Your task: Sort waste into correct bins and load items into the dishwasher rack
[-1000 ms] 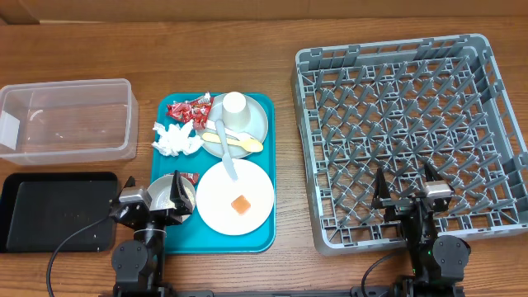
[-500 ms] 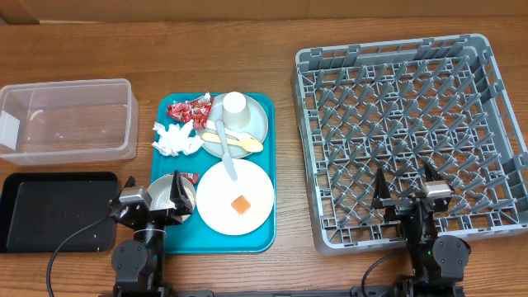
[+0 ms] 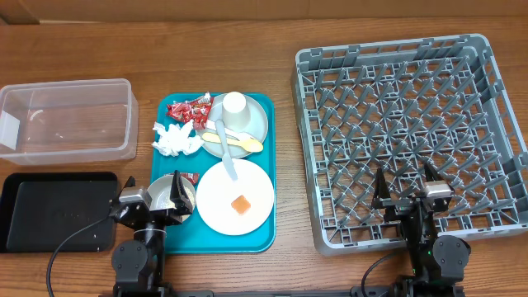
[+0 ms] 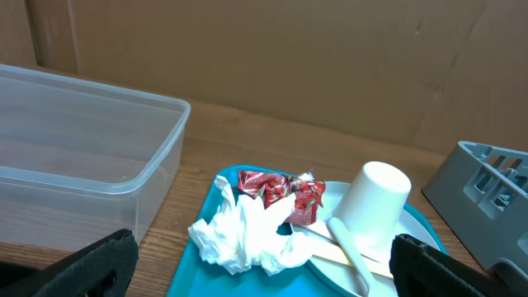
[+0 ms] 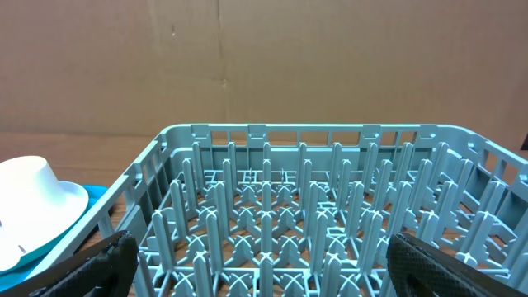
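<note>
left tool [image 3: 152, 196] spread wide, nothing between the fingers, sits over the near left corner of the teal tray [image 3: 262, 241], above the small white bowl [image 3: 167, 191], which is partly hidden. right tool [image 3: 404, 191] also spread wide, holding nothing, over the near edge of the dishwasher rack [image 3: 305, 148].

rack sits right on the table [image 3: 285, 49], slightly turned, its right side near the picture edge. a strip of bare table runs between rack and teal tray. clear tub [image 3: 66, 83] is far left, black tray [image 3: 58, 213] just in front of it, a thin gap between them. both sit just beside the teal tray's left edge. a cardboard wall [image 4: 330, 66] stands behind the table.

on the teal tray:
- red wrappers [image 3: 188, 110] and tissue [image 3: 175, 139] crowd the far left side
- grey-green plate [image 3: 257, 122] carries the white cup [image 3: 235, 107], yellow spoon [image 3: 241, 143] and fork [image 3: 226, 155]
- pale plate [image 3: 216, 198], near right, holds the orange cube [image 3: 240, 205], rim close to the tray's edge

pale patch [image 3: 8, 129] on the tub's left end, too small to read.
</note>
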Available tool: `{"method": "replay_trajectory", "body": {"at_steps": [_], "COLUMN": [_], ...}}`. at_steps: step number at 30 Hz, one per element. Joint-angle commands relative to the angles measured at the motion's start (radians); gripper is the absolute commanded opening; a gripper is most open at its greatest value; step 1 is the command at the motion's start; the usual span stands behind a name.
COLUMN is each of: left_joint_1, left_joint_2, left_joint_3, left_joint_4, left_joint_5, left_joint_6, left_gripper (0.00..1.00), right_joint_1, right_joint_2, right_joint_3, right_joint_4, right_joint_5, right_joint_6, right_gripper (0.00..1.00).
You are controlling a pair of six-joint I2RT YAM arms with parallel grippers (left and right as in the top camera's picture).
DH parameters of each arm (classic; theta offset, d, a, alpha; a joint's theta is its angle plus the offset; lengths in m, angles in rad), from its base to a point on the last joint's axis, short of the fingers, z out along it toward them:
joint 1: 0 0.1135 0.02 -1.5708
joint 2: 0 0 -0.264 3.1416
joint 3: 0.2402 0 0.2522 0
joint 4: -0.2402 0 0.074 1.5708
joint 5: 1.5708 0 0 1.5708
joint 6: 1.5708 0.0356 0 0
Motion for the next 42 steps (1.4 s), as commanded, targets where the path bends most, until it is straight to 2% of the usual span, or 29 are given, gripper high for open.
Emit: {"method": "replay_trajectory", "body": {"at_steps": [1,4,5,9,11,14,16,18,20,22,26,30,32,34,39,42], "left_joint_1": [-0.006,-0.006,-0.007,-0.007,-0.007,-0.006,-0.005,-0.005,-0.005,-0.005,-0.005,-0.005,-0.005,-0.005,-0.005,-0.005], "left_joint_2": [-0.010,-0.010,-0.010,-0.010,-0.010,-0.010,-0.010,-0.010,-0.010,-0.009,0.017,0.114,0.191,0.266,0.471,0.572], "left_joint_3": [-0.003,-0.003,-0.003,-0.003,-0.003,-0.003,0.000,0.016,0.061,0.136,0.364,0.640,0.773,0.875,1.078,1.143], "left_joint_4": [0.004,0.020,0.019,0.035,0.034,0.055,0.138,0.221,0.229,0.193,-0.093,-0.462,-0.623,-0.731,-0.942,-1.062], "left_joint_5": [-0.014,0.008,0.076,0.513,0.660,0.702,0.750,0.795,0.814,0.840,0.757,0.563,0.449,0.405,0.423,0.367], "left_joint_6": [0.026,-0.006,-0.061,-0.426,-0.555,-0.604,-0.625,-0.621,-0.598,-0.506,-0.318,-0.148,-0.142,-0.139,-0.070,-0.056], "left_gripper": [1.00,1.00,1.00,1.00,1.00,1.00,1.00,1.00,1.00,1.00,1.00,1.00,1.00,1.00,1.00,1.00], "right_joint_1": [-0.003,-0.003,-0.003,-0.003,-0.003,-0.003,-0.003,-0.003,-0.003,-0.003,-0.003,-0.003,-0.003,-0.003,-0.003,-0.003], "right_joint_2": [-0.010,-0.010,-0.010,-0.010,-0.010,-0.010,-0.010,-0.010,-0.010,-0.010,-0.010,-0.010,-0.010,-0.010,-0.010,-0.010], "right_joint_3": [-0.010,-0.010,-0.010,-0.010,-0.010,-0.010,-0.010,-0.010,-0.010,-0.010,-0.010,-0.011,-0.010,-0.010,-0.010,-0.010], "right_joint_4": [0.003,0.003,0.003,0.003,0.003,0.003,0.003,0.004,0.003,0.003,0.003,0.003,0.003,0.003,0.003,0.003], "right_joint_5": [0.013,0.013,0.013,0.013,0.013,0.013,0.013,0.013,0.013,0.013,0.013,0.013,0.013,0.013,0.013,0.013], "right_joint_6": [0.000,0.000,0.000,0.000,0.000,0.000,0.000,0.000,0.000,0.000,0.000,0.000,0.000,0.000,0.000,0.000], "right_gripper": [1.00,1.00,1.00,1.00,1.00,1.00,1.00,1.00,1.00,1.00,1.00,1.00,1.00,1.00,1.00,1.00]}}
